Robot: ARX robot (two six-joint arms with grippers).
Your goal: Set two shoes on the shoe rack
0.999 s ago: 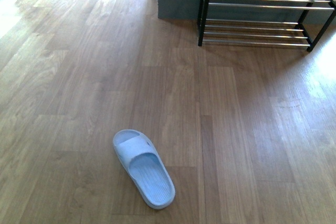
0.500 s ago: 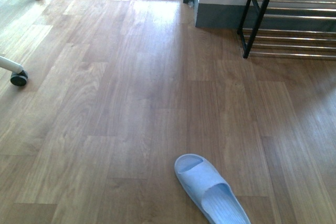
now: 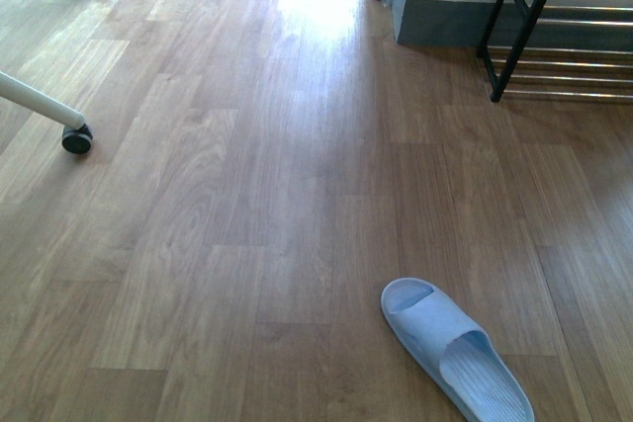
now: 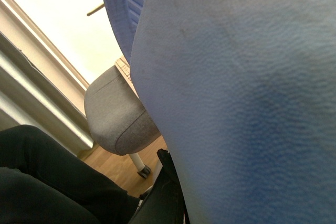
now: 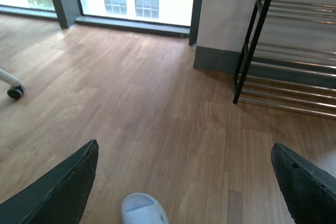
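Within the last few seconds the front view has swung left: the shoe rack (image 3: 531, 25), which stood upper middle-right, now shows only at the far right edge, the floor slide (image 3: 455, 353) has drifted from lower left to the lower right corner, and a chair caster (image 3: 76, 138) has come into sight on the left. The slide has not been touched; it lies flat on the wooden floor (image 3: 247, 195), well apart from the rack. The right pincer (image 5: 184, 144) is spread wide and empty, held level, still well short of the slide, so the turn looks like lining up for a pick. The left wrist view is filled by a second pale blue slide, the held slide (image 4: 236, 103), raised off the floor with a grey chair (image 4: 113, 114) beyond it. The left pincer is mostly hidden, one dark finger (image 4: 163, 195) showing, and seems clenched on that slide. Neither slide is on the rack yet.
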